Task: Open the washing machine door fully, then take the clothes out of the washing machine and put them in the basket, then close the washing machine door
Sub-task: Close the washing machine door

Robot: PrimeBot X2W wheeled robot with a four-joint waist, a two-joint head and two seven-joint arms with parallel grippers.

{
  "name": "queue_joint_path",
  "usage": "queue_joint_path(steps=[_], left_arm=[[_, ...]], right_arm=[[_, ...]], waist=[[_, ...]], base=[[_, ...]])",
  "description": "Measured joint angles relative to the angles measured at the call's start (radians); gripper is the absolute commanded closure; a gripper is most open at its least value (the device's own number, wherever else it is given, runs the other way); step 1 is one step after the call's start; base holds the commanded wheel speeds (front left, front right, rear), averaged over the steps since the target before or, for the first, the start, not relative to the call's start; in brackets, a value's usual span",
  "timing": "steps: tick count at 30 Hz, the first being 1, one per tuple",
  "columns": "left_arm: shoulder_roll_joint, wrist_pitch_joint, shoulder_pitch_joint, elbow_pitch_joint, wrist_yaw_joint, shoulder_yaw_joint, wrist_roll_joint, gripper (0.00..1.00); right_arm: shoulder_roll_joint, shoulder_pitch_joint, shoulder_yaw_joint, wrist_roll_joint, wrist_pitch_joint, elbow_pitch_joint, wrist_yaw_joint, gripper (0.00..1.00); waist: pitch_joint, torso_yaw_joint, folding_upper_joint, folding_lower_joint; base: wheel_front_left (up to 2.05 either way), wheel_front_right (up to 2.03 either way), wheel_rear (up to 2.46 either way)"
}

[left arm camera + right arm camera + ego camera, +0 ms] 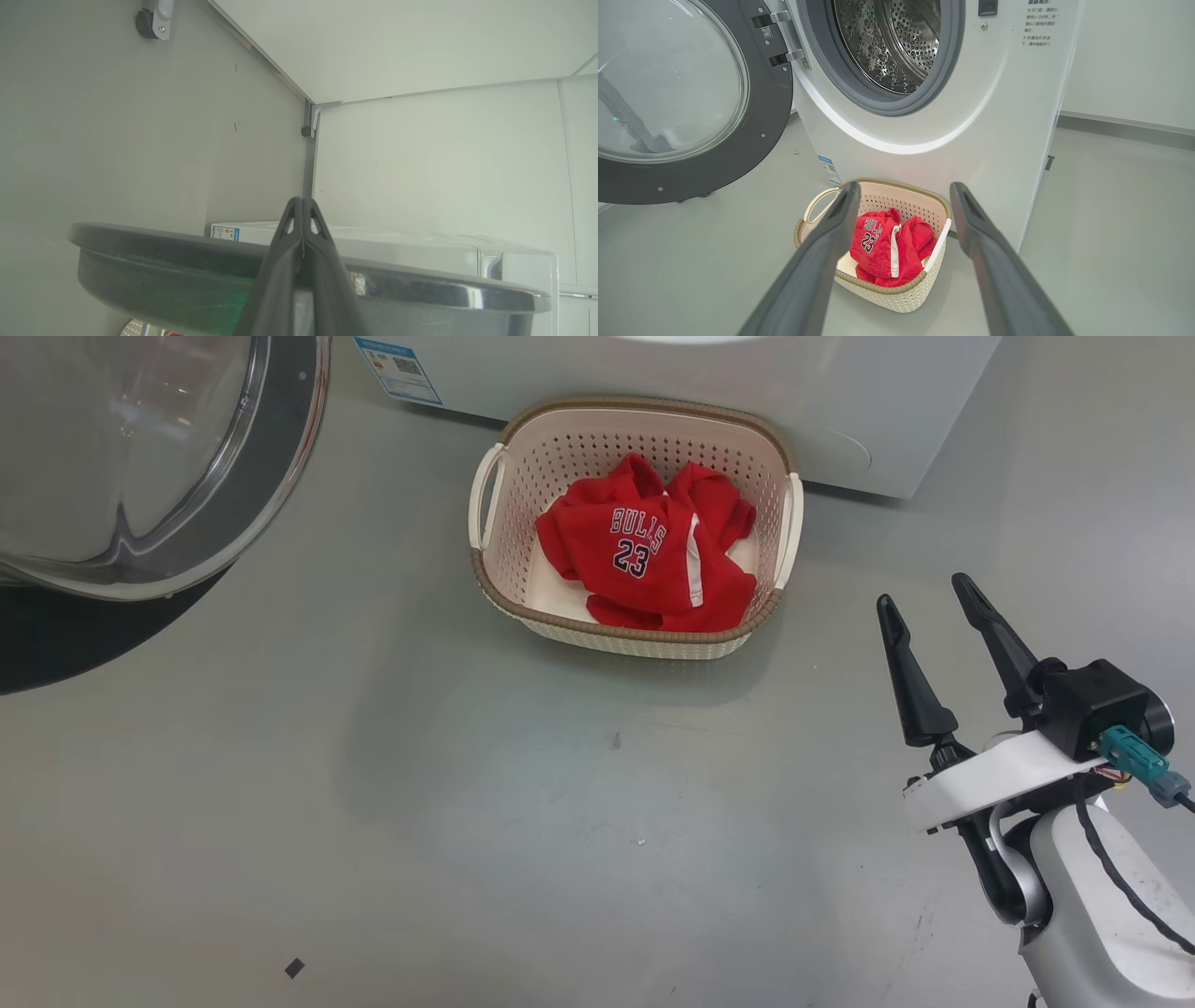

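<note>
The clothes (653, 555) are heaped in the basket (644, 406), which is set with its long axis left-right before the washing machine (747, 392). The washing machine door (271, 504) is swung open leftward. On the left gripper (302, 205) the jaws are pressed together; on the right gripper (922, 592) they are spread, empty.

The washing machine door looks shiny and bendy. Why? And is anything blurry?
Head view: the washing machine door catches glare, its bulging glass warping reflections; the basket throws a soft shadow. Right wrist view: the right pincer is too close, so it blurs.

Just one washing machine (994, 116), one washing machine door (770, 116), one basket (560, 457), and one red clothes (644, 560) heap, piece count hard to tell.
</note>
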Motion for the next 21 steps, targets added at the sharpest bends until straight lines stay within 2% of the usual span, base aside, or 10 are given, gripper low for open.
queue_joint_path(steps=[7,12,19,21], left_arm=[[0.010,0.087,0.005,0.001,-0.002,-0.055,0.017,1.00],[-0.008,0.151,0.010,0.002,-0.011,-0.089,0.034,1.00],[-0.020,0.224,0.027,0.002,-0.044,-0.122,0.034,1.00],[-0.024,0.276,0.034,0.001,-0.057,-0.137,0.034,1.00]], right_arm=[[0.001,0.000,0.000,0.000,-0.003,0.003,0.000,0.00],[0.002,0.000,0.000,0.000,-0.006,0.006,0.000,0.00],[0.006,0.000,0.000,0.002,-0.013,0.026,0.000,0.00],[0.014,0.000,0.004,0.002,-0.014,0.036,0.000,0.00]], waist=[[-0.006,0.003,0.0000,0.0000],[-0.013,0.006,0.0000,0.0000],[-0.032,0.010,0.0000,0.0000],[-0.045,0.012,0.0000,0.0000]], base=[[0.00,0.00,0.00],[0.00,0.00,0.00],[0.00,0.00,0.00],[0.00,0.00,0.00]])
